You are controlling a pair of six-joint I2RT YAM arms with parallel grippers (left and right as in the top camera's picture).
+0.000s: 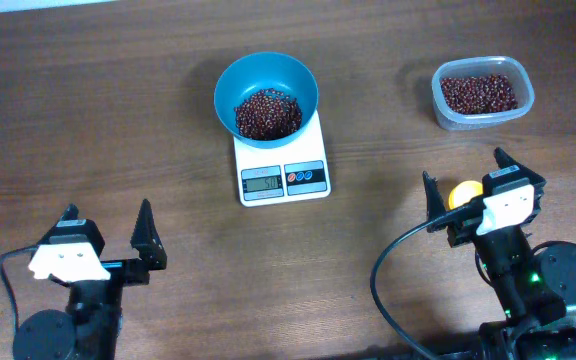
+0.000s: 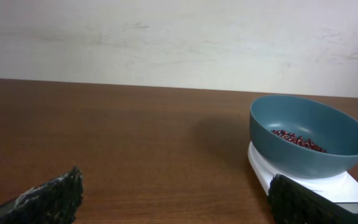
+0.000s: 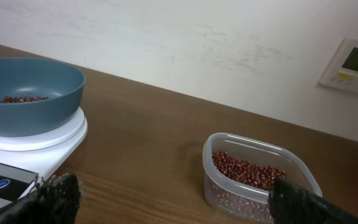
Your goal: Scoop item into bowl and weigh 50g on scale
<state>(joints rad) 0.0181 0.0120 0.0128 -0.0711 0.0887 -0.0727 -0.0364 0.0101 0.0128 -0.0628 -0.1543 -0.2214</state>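
The teal-blue bowl (image 1: pixel 266 78) stands on the white scale (image 1: pixel 283 172) at the table's middle back and holds a heap of dark red-brown beans (image 1: pixel 268 114). The scale's display reads about 50. My left gripper (image 1: pixel 108 225) is open and empty at the front left, well short of the scale. Its wrist view shows the bowl (image 2: pixel 309 134), the beans (image 2: pixel 298 140) and the scale (image 2: pixel 328 183) to the right of the jaws (image 2: pixel 173 199). My right gripper (image 1: pixel 468 180) is open and empty at the front right. Its wrist view shows the bowl (image 3: pixel 30 93) and the scale (image 3: pixel 42 134) on the left.
A clear plastic tub (image 1: pixel 482 93) with more beans stands at the back right; it also shows in the right wrist view (image 3: pixel 260 180), just beyond my right gripper (image 3: pixel 173 199). A small yellow-orange object (image 1: pixel 461 193) lies partly hidden under the right gripper.
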